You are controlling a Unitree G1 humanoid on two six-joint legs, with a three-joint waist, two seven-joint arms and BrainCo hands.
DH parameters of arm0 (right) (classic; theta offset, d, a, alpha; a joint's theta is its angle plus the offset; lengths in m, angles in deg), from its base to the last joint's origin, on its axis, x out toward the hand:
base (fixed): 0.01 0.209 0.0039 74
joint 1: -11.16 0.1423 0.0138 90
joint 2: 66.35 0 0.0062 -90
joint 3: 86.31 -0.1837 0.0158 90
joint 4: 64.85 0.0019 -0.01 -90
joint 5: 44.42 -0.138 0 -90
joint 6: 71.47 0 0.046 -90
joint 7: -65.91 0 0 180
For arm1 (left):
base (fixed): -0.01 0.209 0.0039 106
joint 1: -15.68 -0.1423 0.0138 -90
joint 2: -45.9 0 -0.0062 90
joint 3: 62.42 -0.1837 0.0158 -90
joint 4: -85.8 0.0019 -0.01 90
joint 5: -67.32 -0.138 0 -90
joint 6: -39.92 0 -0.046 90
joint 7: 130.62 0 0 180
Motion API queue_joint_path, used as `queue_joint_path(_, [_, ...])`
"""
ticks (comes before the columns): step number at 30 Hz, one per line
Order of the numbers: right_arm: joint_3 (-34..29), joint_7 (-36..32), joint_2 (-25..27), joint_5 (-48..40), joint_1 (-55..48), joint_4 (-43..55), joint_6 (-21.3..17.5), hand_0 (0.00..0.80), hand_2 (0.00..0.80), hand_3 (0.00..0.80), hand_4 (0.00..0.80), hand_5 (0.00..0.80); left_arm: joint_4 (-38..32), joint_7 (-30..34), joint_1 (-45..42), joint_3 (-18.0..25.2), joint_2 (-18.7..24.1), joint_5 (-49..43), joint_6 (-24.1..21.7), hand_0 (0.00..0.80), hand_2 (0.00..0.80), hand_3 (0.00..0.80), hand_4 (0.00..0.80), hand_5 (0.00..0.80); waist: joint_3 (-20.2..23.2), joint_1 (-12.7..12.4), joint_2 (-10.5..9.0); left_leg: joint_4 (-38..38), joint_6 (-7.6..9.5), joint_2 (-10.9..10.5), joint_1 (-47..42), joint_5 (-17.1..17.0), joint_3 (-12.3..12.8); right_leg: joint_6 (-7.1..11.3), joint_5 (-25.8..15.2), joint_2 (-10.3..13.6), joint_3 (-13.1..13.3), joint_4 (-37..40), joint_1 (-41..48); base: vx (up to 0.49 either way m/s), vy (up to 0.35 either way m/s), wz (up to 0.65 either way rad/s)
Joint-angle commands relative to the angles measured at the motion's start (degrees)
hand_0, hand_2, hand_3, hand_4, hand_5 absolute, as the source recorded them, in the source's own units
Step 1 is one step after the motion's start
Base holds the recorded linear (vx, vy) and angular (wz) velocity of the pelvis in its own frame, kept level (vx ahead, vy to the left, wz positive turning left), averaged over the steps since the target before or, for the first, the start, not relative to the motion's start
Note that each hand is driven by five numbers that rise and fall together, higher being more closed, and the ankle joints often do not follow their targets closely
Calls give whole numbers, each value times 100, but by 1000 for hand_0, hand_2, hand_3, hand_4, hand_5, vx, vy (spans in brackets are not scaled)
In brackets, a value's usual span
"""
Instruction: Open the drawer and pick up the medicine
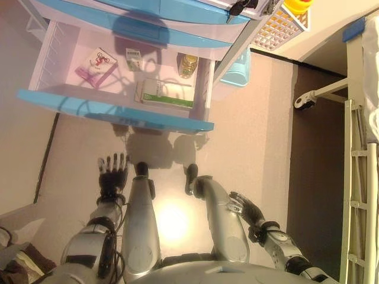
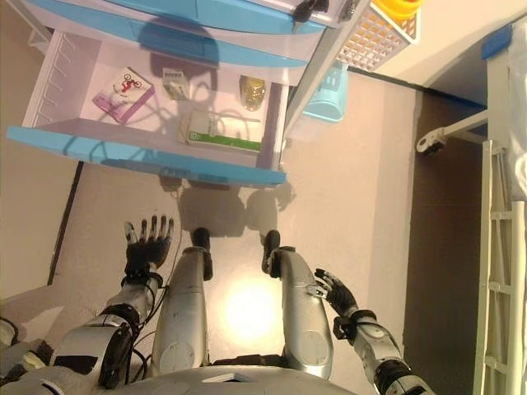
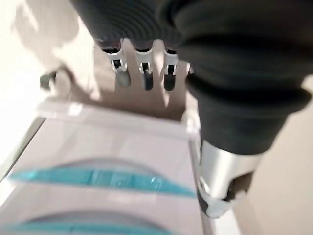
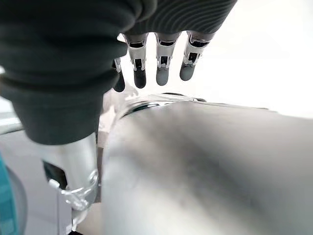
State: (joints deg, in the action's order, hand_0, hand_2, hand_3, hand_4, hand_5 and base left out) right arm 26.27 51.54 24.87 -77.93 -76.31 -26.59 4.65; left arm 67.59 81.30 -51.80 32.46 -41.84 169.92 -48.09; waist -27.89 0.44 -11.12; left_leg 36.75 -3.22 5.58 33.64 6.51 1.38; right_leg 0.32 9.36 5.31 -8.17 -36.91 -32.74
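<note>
The clear drawer with a blue front (image 1: 112, 112) stands pulled out of the plastic cabinet (image 1: 177, 18). Inside lie a white and green medicine box (image 1: 164, 94), a white and pink box (image 1: 98, 66), a small white box (image 1: 134, 60) and a small yellowish bottle (image 1: 188, 65). My left hand (image 1: 112, 174) hangs low in front of the drawer, fingers straight and holding nothing. My right hand (image 1: 246, 207) is down at the lower right, fingers relaxed and empty. In the left wrist view the fingers (image 3: 143, 68) point at the cabinet's blue drawer fronts (image 3: 107, 178).
A white bed frame (image 1: 355, 177) with a caster wheel (image 1: 304, 102) runs along the right. A light blue basket (image 1: 240, 68) sits on the floor beside the cabinet. A yellow and white basket (image 1: 284, 23) stands on top at the back right.
</note>
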Motion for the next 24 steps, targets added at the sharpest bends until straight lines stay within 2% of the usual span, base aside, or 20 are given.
queue_joint_path(1, [1, -92, 93, 100, -270, 190, -100, 0, 0, 0, 0, 0, 29, -255, -168, 168, -28, 53, -57, 0, 0, 0, 0, 0, 233, 63, -12, 258, 367, -301, -59, 635, 399, 232, 65, -156, -227, -293, 52, 0, 0, 0])
queue_joint_path(8, [-9, -19, 93, 122, -280, 260, -92, 0, 0, 0, 0, 0, 146, -723, -244, 190, -52, -90, 63, 0, 0, 0, 0, 0, 233, 55, 15, 231, 371, -335, -76, 630, 396, 229, 72, -146, -231, -295, 46, -13, 0, 0])
queue_joint_path(9, [-15, -5, 91, 117, -282, 266, -124, 0, 0, 0, 0, 0, 158, -759, -275, 205, -54, -115, 89, 0, 0, 0, 0, 0, 219, 47, 7, 165, 397, -325, -21, 450, 438, 162, -72, -127, -287, -219, 5, -92, -9, 0])
queue_joint_path(16, [-172, 117, 156, 86, -415, 491, -438, 0, 0, 0, 0, 0, 114, -502, -613, 155, -63, -972, 27, 0, 0, 0, 0, 0, 191, 6, 15, -45, 383, -339, -181, 388, 447, 212, -155, -82, -319, -37, 148, -13, -2, 0])
queue_joint_path(20, [-377, 284, 353, -6, -535, 1004, -695, 0, 0, 0, 0, 0, -122, -265, -992, -65, -18, -1590, 56, 0, 0, 0, 0, 0, 152, -32, 33, -224, 376, -328, -331, 328, 460, 278, -236, -27, -370, 118, 302, 15, -5, 0])
queue_joint_path(21, [-439, 310, 433, -25, -585, 1189, -739, 0, 0, 0, 0, 0, -180, -235, -1131, -117, -7, -1700, 27, 0, 0, 0, 0, 0, 145, -43, 43, -199, 348, -332, -428, 485, 427, 354, -129, -28, -338, 99, 399, 63, -29, 4])
queue_joint_path(24, [-694, 401, 739, 44, -730, 2003, -891, 0, 0, 0, 0, 0, -347, -292, -1534, -253, 67, -1971, -51, 0, 0, 0, 0, 0, 126, -49, 49, -316, 346, -306, -555, 449, 445, 396, -216, 16, -374, 221, 539, 15, -22, 10])
